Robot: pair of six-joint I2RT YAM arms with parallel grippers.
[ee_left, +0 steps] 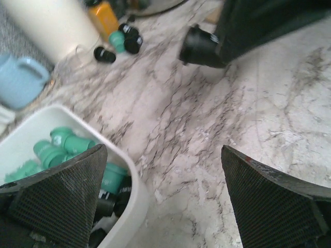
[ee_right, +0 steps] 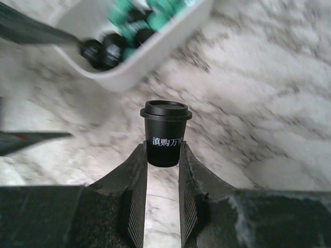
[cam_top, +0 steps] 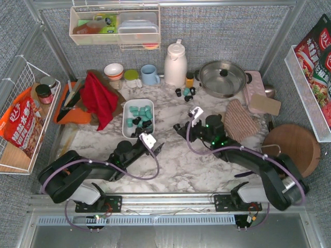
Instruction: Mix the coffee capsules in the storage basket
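Observation:
The white storage basket (cam_top: 128, 106) sits left of the table's centre with teal and black coffee capsules (cam_top: 139, 111) inside. My right gripper (ee_right: 163, 152) is shut on the lower body of one upright black capsule (ee_right: 165, 132), held over the marble just right of the basket (ee_right: 145, 57). From above, that gripper (cam_top: 178, 127) is near the basket's right side. My left gripper (ee_left: 163, 155) is wide open and holds nothing; one finger hangs over the basket's near right corner (ee_left: 129, 178). A few loose capsules (cam_top: 186, 92) lie by the white flask.
Behind the basket stand a white flask (cam_top: 175, 64), a blue mug (cam_top: 150, 75) and a steel pan (cam_top: 222, 77). A red cloth (cam_top: 98, 98) lies to the left. A woven mat (cam_top: 239, 121) and a round wooden board (cam_top: 292, 142) lie to the right.

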